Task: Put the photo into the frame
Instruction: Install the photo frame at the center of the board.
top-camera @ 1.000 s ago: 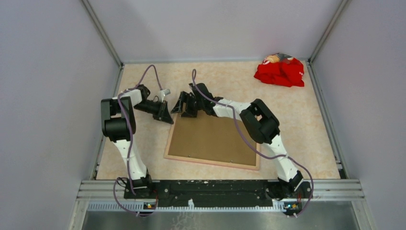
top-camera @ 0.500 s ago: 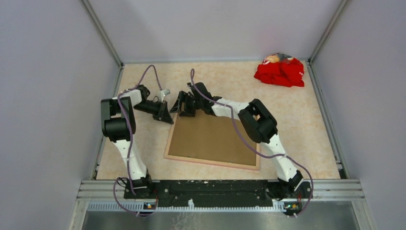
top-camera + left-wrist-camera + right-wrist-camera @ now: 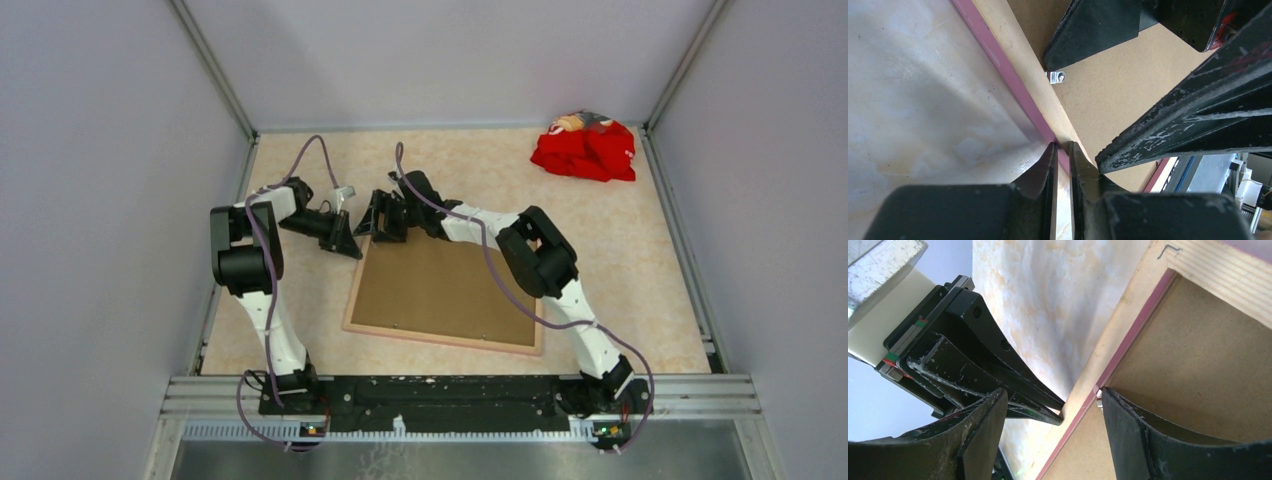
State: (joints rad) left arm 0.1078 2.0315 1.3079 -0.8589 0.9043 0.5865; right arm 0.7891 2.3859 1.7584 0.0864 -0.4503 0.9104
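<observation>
The frame (image 3: 440, 339) lies back up on the table, with a brown backing board (image 3: 440, 290) set in it. The photo is out of view. My left gripper (image 3: 352, 250) is at the frame's far left corner, nearly shut, with both tips against the outer side of the thin pink-and-wood rim (image 3: 1023, 65). My right gripper (image 3: 380, 222) stands open astride the same corner (image 3: 1052, 392). One of its fingers (image 3: 1093, 30) rests on the board by a small metal tab (image 3: 1056, 76); the other hangs outside the rim over the table.
A crumpled red cloth (image 3: 585, 150) lies at the far right corner of the table. Grey walls close in the left, right and far sides. The two grippers are crowded close together at the frame's corner.
My right gripper has crept slightly left along the frame's far edge, toward the corner. The left gripper and the frame have not visibly moved.
</observation>
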